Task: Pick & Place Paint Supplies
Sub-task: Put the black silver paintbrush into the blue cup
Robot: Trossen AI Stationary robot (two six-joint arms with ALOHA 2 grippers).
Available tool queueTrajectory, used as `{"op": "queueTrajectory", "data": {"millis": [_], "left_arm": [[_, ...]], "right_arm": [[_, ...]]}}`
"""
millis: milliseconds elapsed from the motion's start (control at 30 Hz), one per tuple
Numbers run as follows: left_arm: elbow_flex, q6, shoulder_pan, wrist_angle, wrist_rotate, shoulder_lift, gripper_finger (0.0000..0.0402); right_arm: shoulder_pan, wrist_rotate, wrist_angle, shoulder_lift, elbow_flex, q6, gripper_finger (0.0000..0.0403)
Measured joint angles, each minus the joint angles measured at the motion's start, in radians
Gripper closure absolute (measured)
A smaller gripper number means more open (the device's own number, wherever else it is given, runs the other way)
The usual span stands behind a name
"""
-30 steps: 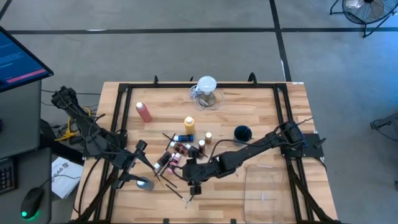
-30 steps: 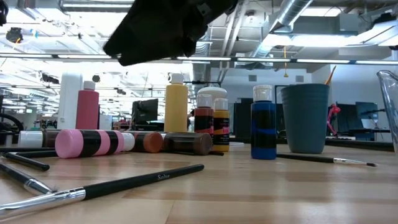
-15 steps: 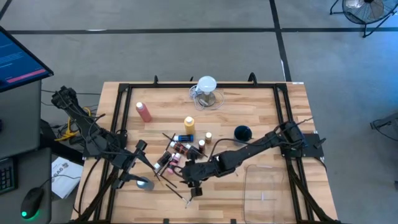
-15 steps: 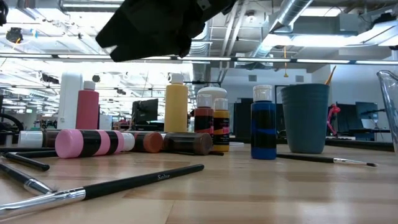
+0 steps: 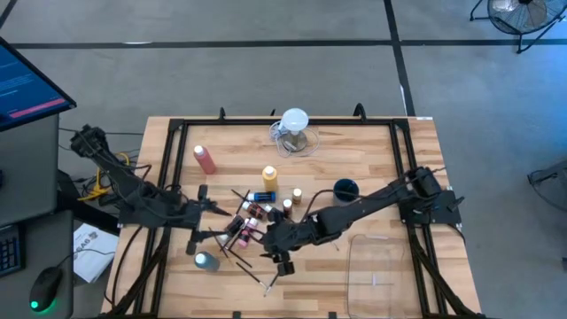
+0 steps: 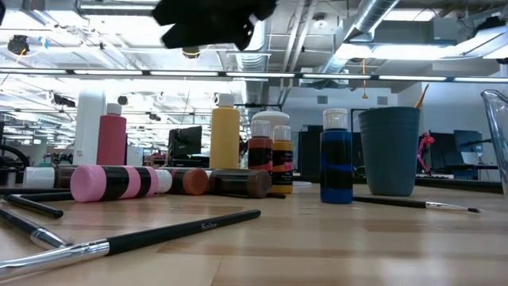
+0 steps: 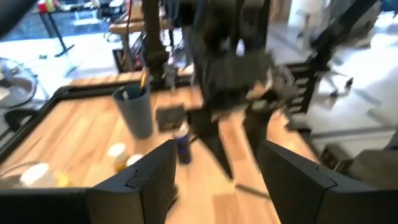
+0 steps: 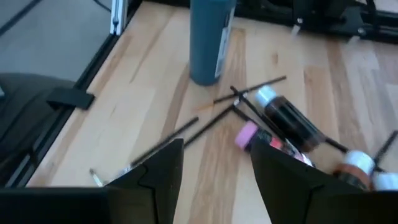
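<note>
Here the right gripper [image 5: 282, 258] hovers, fingers spread and empty, just beside the paintbrushes [image 5: 251, 268] near the fallen bottles [image 5: 251, 218]; better to descend squarely astride one brush. Left gripper [image 5: 205, 223] is moving, spread.

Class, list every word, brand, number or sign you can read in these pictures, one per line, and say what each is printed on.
"Solve" (uncertain reading), in light script on the paintbrush lying nearest in the low view.
Monitor beside the table: lines of text, too small to read.
Paint bottles: dark labels, no readable print.
Nothing else legible.
</note>
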Motion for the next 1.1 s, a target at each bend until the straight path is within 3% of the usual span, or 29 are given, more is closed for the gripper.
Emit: {"op": "queueTrajectory", "data": {"millis": [233, 467, 567, 900, 967, 1100], "left_arm": [[0.000, -0.006, 0.091, -0.143, 0.002, 0.001, 0.0189], [-0.026, -0.069, 0.285, -0.217, 0.044, 0.000, 0.0189], [-0.026, -0.081, 0.399, -0.266, 0.137, 0.000, 0.0189], [0.004, 0.067, 0.834, -0.520, 0.624, 0.053, 0.0197], [0.006, 0.123, 0.871, -0.513, 0.678, 0.084, 0.0204], [0.006, 0.219, 0.896, -0.513, 0.684, 0.180, 0.0223]], "right_arm": [[0.000, 0.029, -0.013, -0.061, 0.000, 0.000, 0.0221], [0.000, 0.031, -0.049, -0.067, 0.000, 0.001, 0.0221], [-0.003, 0.031, -0.069, -0.067, 0.000, 0.003, 0.0221], [-0.009, 0.031, -0.158, -0.067, 0.000, 0.011, 0.0221], [-0.013, 0.031, -0.168, -0.067, 0.000, 0.011, 0.0221], [-0.020, 0.031, -0.208, -0.075, 0.000, 0.020, 0.0221]]}}
